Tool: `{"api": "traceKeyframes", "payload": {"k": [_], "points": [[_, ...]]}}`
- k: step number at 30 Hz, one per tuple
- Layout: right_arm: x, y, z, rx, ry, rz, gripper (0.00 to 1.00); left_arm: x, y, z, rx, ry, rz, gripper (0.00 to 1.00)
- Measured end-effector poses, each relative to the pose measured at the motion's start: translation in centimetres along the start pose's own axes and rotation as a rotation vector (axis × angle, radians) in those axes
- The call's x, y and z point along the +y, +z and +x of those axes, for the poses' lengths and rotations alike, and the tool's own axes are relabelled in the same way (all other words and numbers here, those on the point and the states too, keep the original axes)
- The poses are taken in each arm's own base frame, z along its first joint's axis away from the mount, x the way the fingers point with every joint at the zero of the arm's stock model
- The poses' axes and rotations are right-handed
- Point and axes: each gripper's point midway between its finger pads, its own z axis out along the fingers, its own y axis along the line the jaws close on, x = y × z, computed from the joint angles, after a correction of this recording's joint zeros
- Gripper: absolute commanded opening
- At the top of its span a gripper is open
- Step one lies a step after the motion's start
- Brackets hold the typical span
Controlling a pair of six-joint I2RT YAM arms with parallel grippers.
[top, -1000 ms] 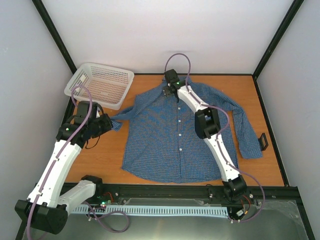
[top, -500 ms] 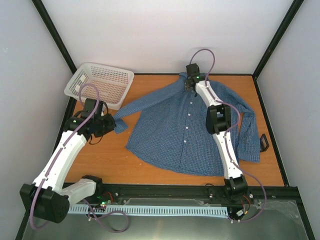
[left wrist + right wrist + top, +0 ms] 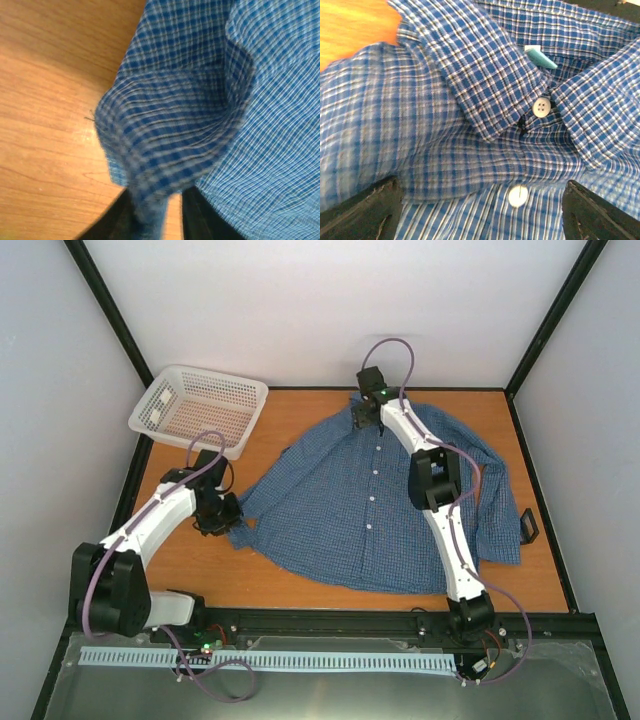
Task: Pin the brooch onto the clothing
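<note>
— Which step?
— Laying the shirt (image 3: 370, 510) flat, I judge. My left gripper (image 3: 152, 220) pinches the sleeve cuff (image 3: 165, 140), jaws almost closed. My right gripper (image 3: 482, 210) hangs wide open over the collar (image 3: 485, 100), empty.
— Brooch?
— Not in sight. Next I must find it, perhaps in that black box (image 3: 527, 524).

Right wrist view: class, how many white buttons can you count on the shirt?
2. One button sits where the collar closes, below a turquoise tag; the second button lies lower down the shirt front. Others may be hidden beyond the frame.
</note>
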Motion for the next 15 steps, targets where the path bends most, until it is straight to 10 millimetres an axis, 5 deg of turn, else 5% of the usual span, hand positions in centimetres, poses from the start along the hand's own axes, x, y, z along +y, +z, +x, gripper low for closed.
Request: {"api": "traceKeyframes", "payload": {"k": [4, 10, 15], "points": [[1.7, -4.3, -0.6, 0.004, 0.009, -0.087, 0.86, -0.1, -0.9, -0.5, -0.044, 0.011, 0.005, 0.76], [1.9, -12.6, -0.1, -0.024, 0.06, -0.231, 0.88, -4.2, -4.4, -2.4, -0.178, 0.158, 0.152, 0.87], [2.7, -16.1, 6.2, 0.021, 0.078, -0.351, 0.89, -12.3, -6.6, -4.0, -0.291, 0.395, 0.321, 0.9]]}}
